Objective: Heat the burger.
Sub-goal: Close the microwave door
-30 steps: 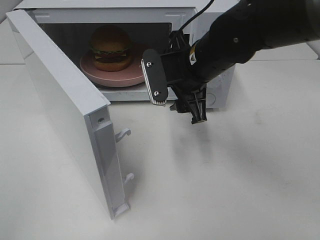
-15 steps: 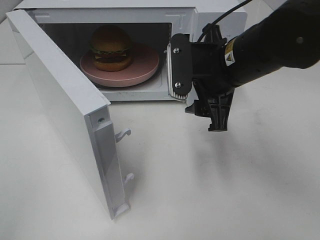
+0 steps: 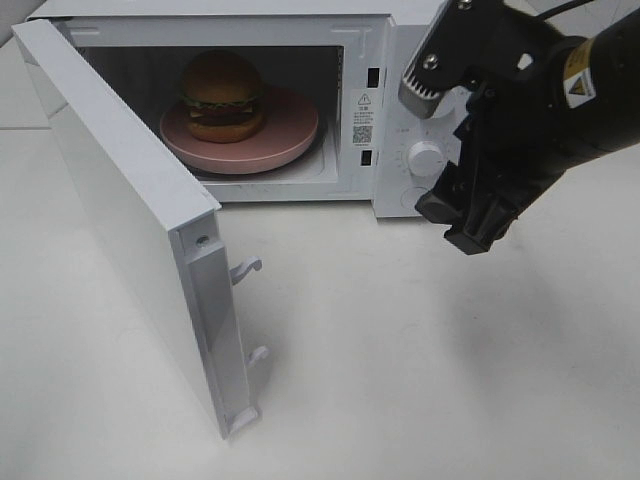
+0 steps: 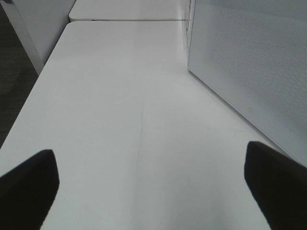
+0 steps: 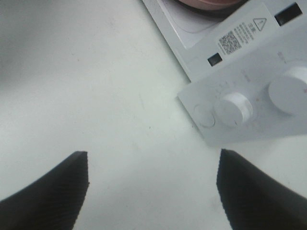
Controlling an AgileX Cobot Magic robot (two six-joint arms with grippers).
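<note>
One burger [image 3: 222, 95] on pink plate [image 3: 292, 132] in microwave [image 3: 385, 150]; left tool [image 4: 151, 179], right tool [image 5: 152, 187] both wide, empty.

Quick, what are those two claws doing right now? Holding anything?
Left gripper: open, holding nothing.
Right gripper: open, holding nothing.

Far rim of pink plate [image 3: 295, 130] behind burger [image 3: 222, 95]

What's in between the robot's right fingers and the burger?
In the high view, the pink plate and the microwave's sticker strip sit between the burger and the right fingers.
</note>
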